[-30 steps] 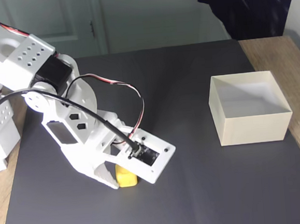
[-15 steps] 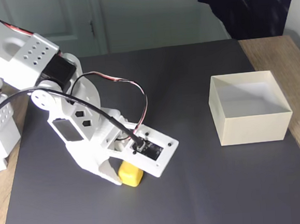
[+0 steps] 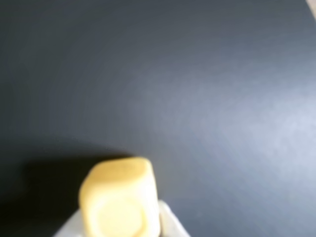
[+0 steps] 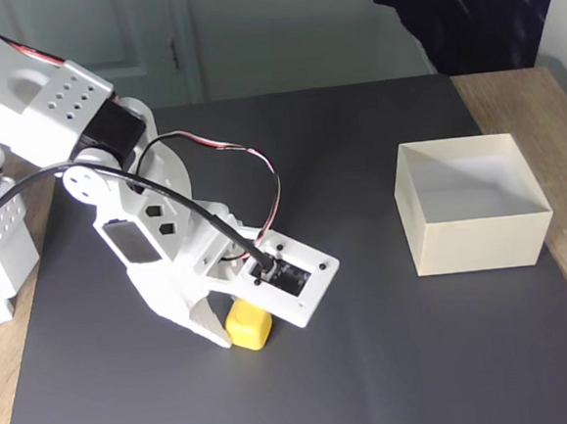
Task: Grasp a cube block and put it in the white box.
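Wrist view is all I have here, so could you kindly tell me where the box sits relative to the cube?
Observer: In the fixed view, the box stands well right of the cube, on the mat's right edge.
Operator: Is anything inside the box?
Observer: No, its floor looks bare.
Operator: Does anything lie between them?
Observer: Just bare dark mat; the gripper is at the cube.

High fixed view; close downward wrist view.
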You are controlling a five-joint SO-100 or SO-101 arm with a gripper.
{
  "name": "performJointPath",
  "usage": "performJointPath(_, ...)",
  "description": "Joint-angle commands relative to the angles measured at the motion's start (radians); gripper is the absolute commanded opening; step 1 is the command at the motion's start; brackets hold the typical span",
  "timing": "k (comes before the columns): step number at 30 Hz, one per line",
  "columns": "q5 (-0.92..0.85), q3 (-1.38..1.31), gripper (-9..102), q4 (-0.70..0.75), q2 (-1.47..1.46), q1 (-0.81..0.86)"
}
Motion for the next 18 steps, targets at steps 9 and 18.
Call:
performJointPath(9,0.005,-0.003,0,0.005,0.038,-0.046)
performJointPath(18,-0.009,-0.011,0,0.023,0.176,-0.132)
